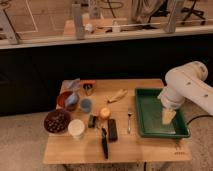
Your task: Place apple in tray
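Note:
The apple [104, 113] is a small yellow-orange fruit with a reddish blush, resting on the wooden table [115, 147] near its middle. The tray [150, 117] is a large dark-green rectangle with a raised rim at the table's right side. My gripper [168, 116] hangs from the white arm [187, 87] over the tray's right half, well to the right of the apple.
A pale banana [117, 95] lies left of the tray, a fork [129, 120] beside it. A brown bowl [57, 121], white cup [76, 128], blue cup [86, 105], orange bowl [66, 100] and dark utensils [109, 134] fill the left and centre.

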Tool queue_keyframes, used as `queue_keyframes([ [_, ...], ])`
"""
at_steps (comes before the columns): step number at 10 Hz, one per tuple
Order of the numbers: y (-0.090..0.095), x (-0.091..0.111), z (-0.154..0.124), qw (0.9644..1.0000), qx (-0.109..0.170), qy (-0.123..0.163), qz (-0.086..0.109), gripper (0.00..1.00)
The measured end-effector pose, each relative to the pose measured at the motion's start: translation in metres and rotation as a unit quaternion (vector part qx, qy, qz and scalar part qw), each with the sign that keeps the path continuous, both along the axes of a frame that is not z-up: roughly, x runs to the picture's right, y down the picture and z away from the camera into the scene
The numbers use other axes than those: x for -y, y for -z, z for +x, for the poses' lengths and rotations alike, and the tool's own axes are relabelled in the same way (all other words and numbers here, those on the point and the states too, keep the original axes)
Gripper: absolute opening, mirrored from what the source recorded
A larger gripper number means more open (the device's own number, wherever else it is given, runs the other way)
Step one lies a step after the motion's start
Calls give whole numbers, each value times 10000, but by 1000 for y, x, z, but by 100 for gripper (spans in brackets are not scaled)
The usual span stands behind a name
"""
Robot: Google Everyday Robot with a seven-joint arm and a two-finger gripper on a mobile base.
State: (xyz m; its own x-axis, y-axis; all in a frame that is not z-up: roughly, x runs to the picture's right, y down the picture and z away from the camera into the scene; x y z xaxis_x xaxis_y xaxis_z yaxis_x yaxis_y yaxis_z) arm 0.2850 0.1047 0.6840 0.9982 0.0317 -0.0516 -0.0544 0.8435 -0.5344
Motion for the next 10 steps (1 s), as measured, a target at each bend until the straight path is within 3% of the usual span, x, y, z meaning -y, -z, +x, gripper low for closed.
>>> queue_keyframes([
  [1,0,0,0,10000,35,-39,-4,80],
  [2,-4,3,-1,9996,246,-149,-26,80],
  [4,-23,13,-18,9945,964,-411,-47,80],
  [5,-35,21,-40,9913,1275,-327,-22,80],
  [7,-53,33,-76,9864,1638,-88,85,80],
  [9,-73,47,-122,9785,2009,276,377,80],
  [10,-78,49,-134,9762,2092,348,452,80],
])
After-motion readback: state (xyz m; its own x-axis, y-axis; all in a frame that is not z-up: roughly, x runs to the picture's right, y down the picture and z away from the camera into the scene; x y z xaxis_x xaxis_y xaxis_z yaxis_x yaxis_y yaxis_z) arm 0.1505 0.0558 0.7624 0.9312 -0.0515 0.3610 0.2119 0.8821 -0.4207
